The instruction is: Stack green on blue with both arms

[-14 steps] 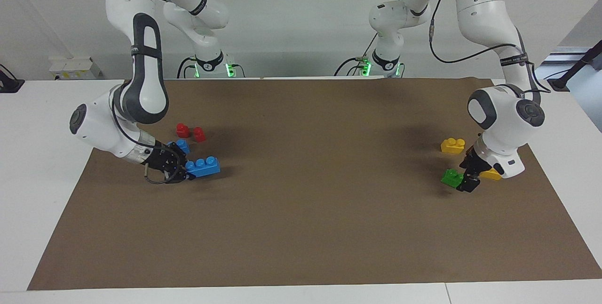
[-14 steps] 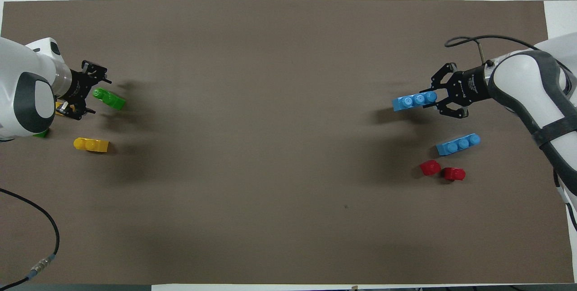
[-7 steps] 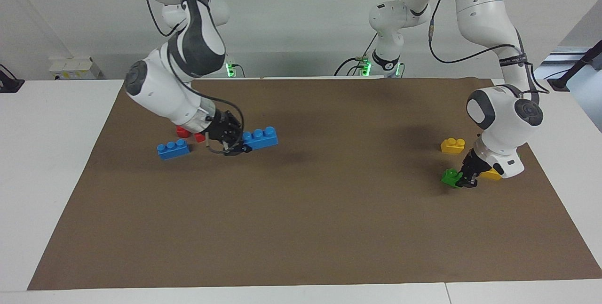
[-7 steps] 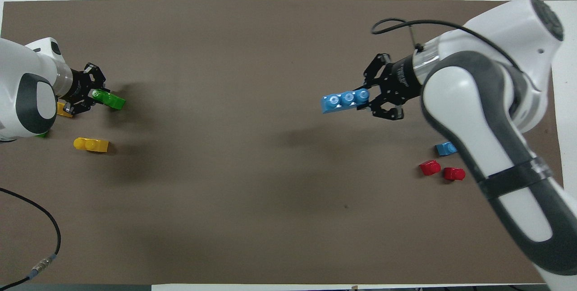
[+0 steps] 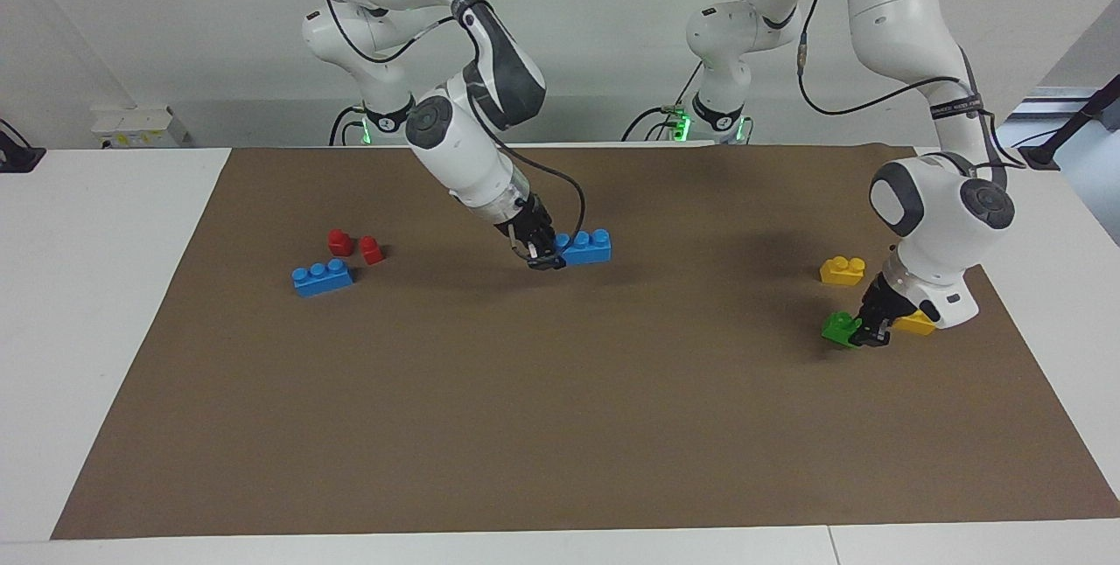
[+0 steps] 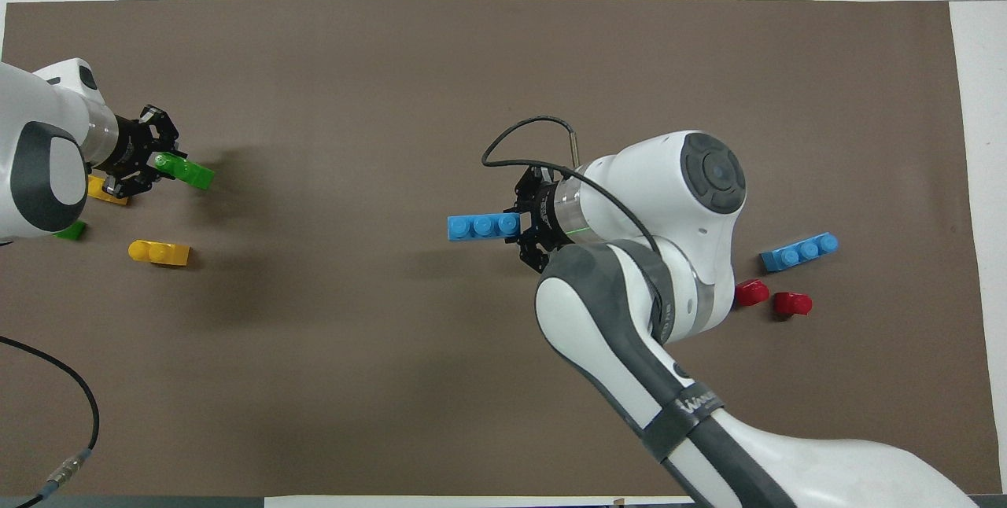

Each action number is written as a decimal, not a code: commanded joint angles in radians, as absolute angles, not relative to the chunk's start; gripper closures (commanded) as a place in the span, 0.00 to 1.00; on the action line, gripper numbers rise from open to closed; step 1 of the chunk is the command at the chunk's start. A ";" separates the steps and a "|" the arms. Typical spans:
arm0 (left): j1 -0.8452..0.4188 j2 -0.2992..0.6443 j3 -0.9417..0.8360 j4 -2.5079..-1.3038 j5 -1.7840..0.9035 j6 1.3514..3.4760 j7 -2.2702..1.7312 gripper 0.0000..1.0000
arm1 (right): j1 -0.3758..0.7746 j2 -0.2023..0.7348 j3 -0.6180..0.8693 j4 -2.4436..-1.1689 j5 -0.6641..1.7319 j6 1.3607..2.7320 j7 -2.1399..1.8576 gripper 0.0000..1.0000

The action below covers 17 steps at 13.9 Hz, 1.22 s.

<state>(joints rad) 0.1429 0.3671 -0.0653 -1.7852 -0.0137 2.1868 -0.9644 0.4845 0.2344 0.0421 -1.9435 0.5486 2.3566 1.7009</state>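
Observation:
My right gripper (image 5: 549, 256) is shut on one end of a blue three-stud brick (image 5: 586, 247) and holds it level, well above the middle of the brown mat; in the overhead view the gripper (image 6: 517, 226) grips the brick (image 6: 481, 226) endwise. My left gripper (image 5: 864, 336) is shut on a green two-stud brick (image 5: 838, 328) low at the mat, at the left arm's end; it also shows in the overhead view (image 6: 161, 165) with the green brick (image 6: 187, 173). A second blue brick (image 5: 323, 276) lies at the right arm's end. A second green brick (image 6: 71, 231) peeks from under the left arm.
Two red pieces (image 5: 340, 241) (image 5: 372, 250) lie beside the loose blue brick, nearer to the robots. One yellow brick (image 5: 843, 269) lies near the green one, nearer to the robots. Another yellow brick (image 5: 914, 324) lies under the left wrist. A black cable (image 6: 47, 366) crosses the mat's corner.
My right arm lifted the blue brick and carried it from the right arm's end to over the mat's middle. My left gripper closed on the green brick and stayed in place.

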 commanded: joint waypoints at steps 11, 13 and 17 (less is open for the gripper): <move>-0.251 0.085 -0.061 -1.870 -0.034 1.945 -1.863 1.00 | 0.581 0.264 0.040 -2.134 0.616 2.628 1.683 1.00; -0.320 0.060 -0.061 -1.932 -0.034 2.008 -1.986 1.00 | 0.600 0.265 0.040 -2.151 0.713 2.666 1.619 1.00; -0.435 0.008 -0.061 -2.085 -0.034 2.170 -2.112 1.00 | 0.604 0.276 0.040 -2.180 0.773 2.714 1.533 1.00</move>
